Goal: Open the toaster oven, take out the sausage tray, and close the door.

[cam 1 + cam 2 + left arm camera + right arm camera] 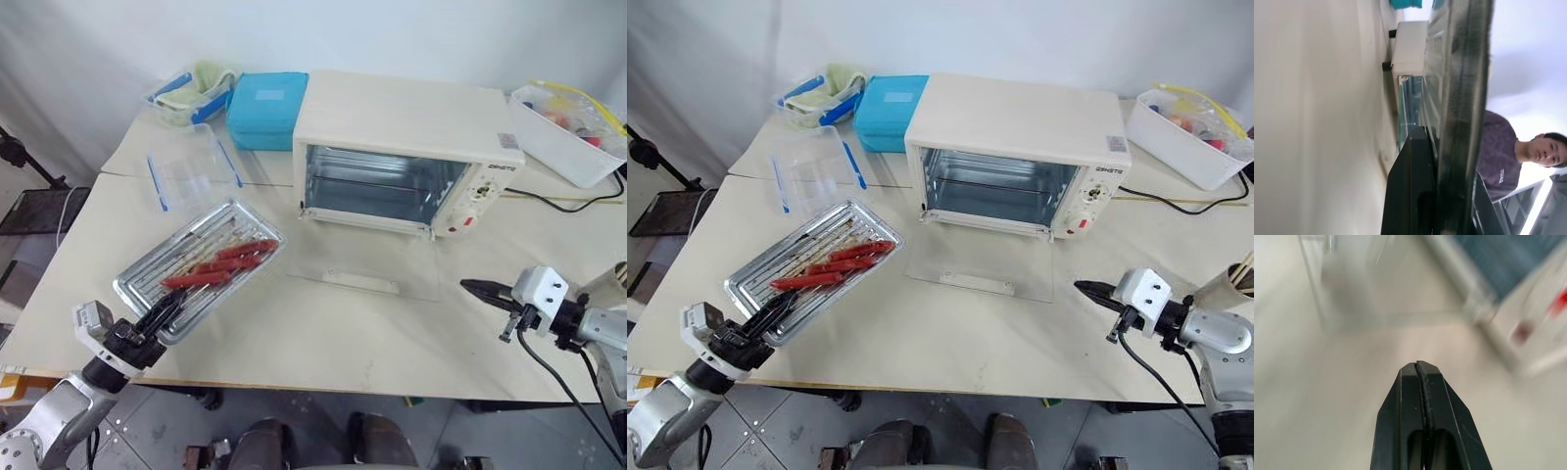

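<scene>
At lower left of the head view I have the left gripper (167, 315) pinched on the near rim of the sausage tray (201, 266), out on the table (323, 333). Upper centre, the toaster oven (407, 147) stands with its door (364, 271) lying flat open. Lower right, my right gripper (478, 288) hangs empty, fingers pressed together.
</scene>
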You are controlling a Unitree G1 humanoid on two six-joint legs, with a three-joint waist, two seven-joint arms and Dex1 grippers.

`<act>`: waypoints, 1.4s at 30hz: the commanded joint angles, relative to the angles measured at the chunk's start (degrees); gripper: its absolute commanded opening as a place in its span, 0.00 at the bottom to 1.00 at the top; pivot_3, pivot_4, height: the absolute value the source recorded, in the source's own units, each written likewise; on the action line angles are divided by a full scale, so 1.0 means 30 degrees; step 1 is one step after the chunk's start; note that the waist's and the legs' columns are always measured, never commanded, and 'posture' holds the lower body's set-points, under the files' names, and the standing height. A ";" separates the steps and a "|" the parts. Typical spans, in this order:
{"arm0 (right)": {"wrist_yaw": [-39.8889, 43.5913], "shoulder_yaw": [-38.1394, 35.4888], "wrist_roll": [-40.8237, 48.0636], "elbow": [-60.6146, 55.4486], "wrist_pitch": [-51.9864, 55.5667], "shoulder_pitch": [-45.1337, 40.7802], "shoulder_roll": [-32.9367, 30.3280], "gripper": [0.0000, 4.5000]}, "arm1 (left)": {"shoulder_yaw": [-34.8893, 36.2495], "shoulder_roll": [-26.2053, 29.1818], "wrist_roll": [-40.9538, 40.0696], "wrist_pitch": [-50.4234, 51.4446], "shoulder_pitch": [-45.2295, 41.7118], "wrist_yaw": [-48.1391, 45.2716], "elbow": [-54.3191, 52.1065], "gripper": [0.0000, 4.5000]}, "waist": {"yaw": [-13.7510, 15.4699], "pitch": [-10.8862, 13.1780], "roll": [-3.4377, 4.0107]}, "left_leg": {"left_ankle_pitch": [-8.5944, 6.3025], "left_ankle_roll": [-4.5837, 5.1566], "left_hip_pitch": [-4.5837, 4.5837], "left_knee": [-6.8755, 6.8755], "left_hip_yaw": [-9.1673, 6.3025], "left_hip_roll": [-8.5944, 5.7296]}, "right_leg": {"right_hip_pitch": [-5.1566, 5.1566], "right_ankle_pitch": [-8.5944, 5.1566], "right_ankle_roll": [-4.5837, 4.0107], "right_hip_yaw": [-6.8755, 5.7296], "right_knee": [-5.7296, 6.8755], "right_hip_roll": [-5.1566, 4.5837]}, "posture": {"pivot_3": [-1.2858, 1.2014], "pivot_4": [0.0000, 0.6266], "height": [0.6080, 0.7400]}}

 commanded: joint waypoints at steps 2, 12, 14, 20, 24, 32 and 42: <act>0.1897 0.0400 0.0705 0.0529 0.1110 -0.0376 0.0294 0.00 | 0.0518 -0.0794 -0.0656 -0.1150 0.0092 0.0313 -0.1489 0.00 | 0.0009 -0.0001 0.0010 | 0.0000 -0.0002 -0.0002 0.0001 0.0000 0.0018 | -0.0002 -0.0007 -0.0013 -0.0009 0.0002 0.0016 | 0.52 0.24 1.00; 0.2198 -0.0144 0.3225 -0.2402 0.3980 -0.0826 0.2476 0.00 | 0.0181 -0.1683 -0.0656 -0.2137 -0.0918 0.1617 -0.1833 0.00 | 0.0072 0.0000 0.0016 | -0.0003 -0.0002 -0.0008 0.0004 0.0000 0.0004 | 0.0000 -0.0003 -0.0006 -0.0014 0.0006 0.0025 | 0.52 0.24 1.00; 0.1898 -0.0445 0.3747 -0.3212 0.4955 -0.0881 0.2550 0.00 | 0.0199 -0.1631 -0.0656 -0.2098 -0.1119 0.1774 -0.1714 0.00 | 0.0066 -0.0001 0.0018 | -0.0005 -0.0004 -0.0013 0.0005 -0.0004 0.0004 | -0.0001 -0.0003 -0.0006 -0.0013 0.0005 0.0019 | 0.52 0.24 1.00; -0.0078 -0.3071 0.7265 -0.5496 0.8888 -0.1592 0.2499 0.00 | 0.0341 -0.0694 -0.0656 -0.1277 -0.2046 0.1877 -0.0650 0.00 | 0.0128 0.0001 0.0020 | -0.0019 -0.0009 -0.0030 0.0002 -0.0011 0.0005 | -0.0019 -0.0003 -0.0006 -0.0021 0.0001 0.0019 | 0.52 0.24 1.00; -0.1356 -0.4761 0.8887 -0.7325 1.0606 -0.2171 0.2218 0.00 | -0.0221 0.0620 -0.0656 -0.0146 -0.2407 0.1474 0.0222 0.00 | 0.0111 0.0002 0.0023 | -0.0043 -0.0005 -0.0034 -0.0004 -0.0008 0.0006 | -0.0024 -0.0003 -0.0006 -0.0019 -0.0005 0.0020 | 0.52 0.24 1.00; -0.1882 -0.6002 0.9393 -1.0721 1.1409 -0.0026 0.1808 0.00 | -0.2595 0.3507 -0.0656 0.2158 -0.4109 0.0254 0.3288 0.00 | 0.0246 0.0005 0.0025 | -0.0042 -0.0005 -0.0056 -0.0052 0.0014 -0.0023 | -0.0069 -0.0003 -0.0006 -0.0026 -0.0003 0.0085 | 0.52 0.24 1.00; 0.1323 -0.8424 0.8180 -1.3911 0.9076 0.7737 0.1903 0.48 | -0.8667 0.4564 -0.0068 0.3940 -0.9024 -0.0611 0.6861 0.00 | 0.0600 0.0007 0.0023 | -0.0040 0.0029 -0.0057 -0.0056 0.0043 -0.0085 | -0.0070 0.0013 0.0026 0.0011 0.0000 0.0088 | 0.52 0.24 1.00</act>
